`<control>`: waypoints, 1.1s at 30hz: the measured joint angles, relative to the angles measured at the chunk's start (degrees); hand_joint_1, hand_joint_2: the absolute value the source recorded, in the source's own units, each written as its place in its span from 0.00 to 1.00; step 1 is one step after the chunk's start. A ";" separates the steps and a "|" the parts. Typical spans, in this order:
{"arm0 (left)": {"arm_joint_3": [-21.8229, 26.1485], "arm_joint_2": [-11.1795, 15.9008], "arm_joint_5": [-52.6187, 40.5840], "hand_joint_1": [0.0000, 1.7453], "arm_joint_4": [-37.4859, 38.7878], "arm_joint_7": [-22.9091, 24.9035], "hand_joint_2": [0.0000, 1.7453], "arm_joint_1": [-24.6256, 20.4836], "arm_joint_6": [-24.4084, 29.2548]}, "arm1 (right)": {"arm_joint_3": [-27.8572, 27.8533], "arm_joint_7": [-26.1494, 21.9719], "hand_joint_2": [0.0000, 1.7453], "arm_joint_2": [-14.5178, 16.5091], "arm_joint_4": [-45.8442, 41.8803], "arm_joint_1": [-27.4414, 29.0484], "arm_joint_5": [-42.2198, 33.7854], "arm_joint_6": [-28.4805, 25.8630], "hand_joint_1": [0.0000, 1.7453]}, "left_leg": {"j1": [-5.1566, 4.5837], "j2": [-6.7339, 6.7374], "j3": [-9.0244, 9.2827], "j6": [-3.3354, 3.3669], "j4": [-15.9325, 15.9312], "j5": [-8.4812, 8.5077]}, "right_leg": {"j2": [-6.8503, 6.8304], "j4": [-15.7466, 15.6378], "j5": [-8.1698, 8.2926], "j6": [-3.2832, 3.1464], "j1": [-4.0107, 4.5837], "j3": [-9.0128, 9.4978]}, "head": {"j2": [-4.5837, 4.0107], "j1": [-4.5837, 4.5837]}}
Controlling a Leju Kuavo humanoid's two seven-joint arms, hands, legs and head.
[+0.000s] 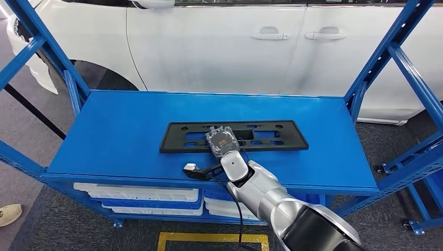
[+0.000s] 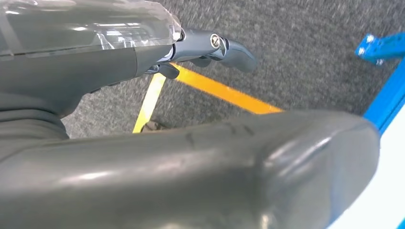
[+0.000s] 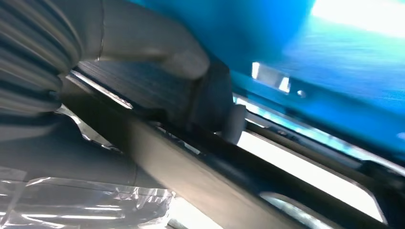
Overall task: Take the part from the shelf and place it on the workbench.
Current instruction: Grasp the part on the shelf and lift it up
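The flat black rectangular plastic frame lies lengthwise on the blue metal shelf, and the right hand has its fingers clamped around the near rail, apparently to lift it.

A white car stands behind the scene, its two door handles set close together and one wheel arch at left. Grey carpet floor carries a yellow tape outline (seen also as yellow stripes in the left wrist view). White trays rest on a lower level. A light shoe sits at the left edge.
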 joint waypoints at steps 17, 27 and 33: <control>-0.01 0.35 0.16 0.00 0.00 -3.23 0.00 -0.04 -1.12 | -3.61 -1.13 1.00 -0.48 0.27 -1.28 0.10 1.24 1.00 | 0.78 0.32 1.27 1.54 -1.70 0.83 | 0.21 8.13 -4.95 2.75 -0.27 -3.40 | 0.00 0.01; -0.08 0.34 0.00 0.00 0.00 -4.44 0.00 0.01 -1.15 | -4.46 -1.98 1.00 -0.62 0.41 -1.31 0.42 1.11 1.00 | 0.26 -0.02 1.19 0.48 -1.47 0.79 | 0.19 1.14 -0.58 1.41 0.25 -0.48 | 0.00 0.00; -0.33 0.36 0.01 0.00 0.01 -5.69 0.00 0.03 -1.25 | -5.23 -3.01 1.00 -0.15 0.38 -1.42 0.67 0.97 1.00 | 0.64 0.04 -3.02 -1.01 7.92 -4.70 | -0.22 0.04 0.26 -0.24 -0.15 -0.16 | 0.00 -0.02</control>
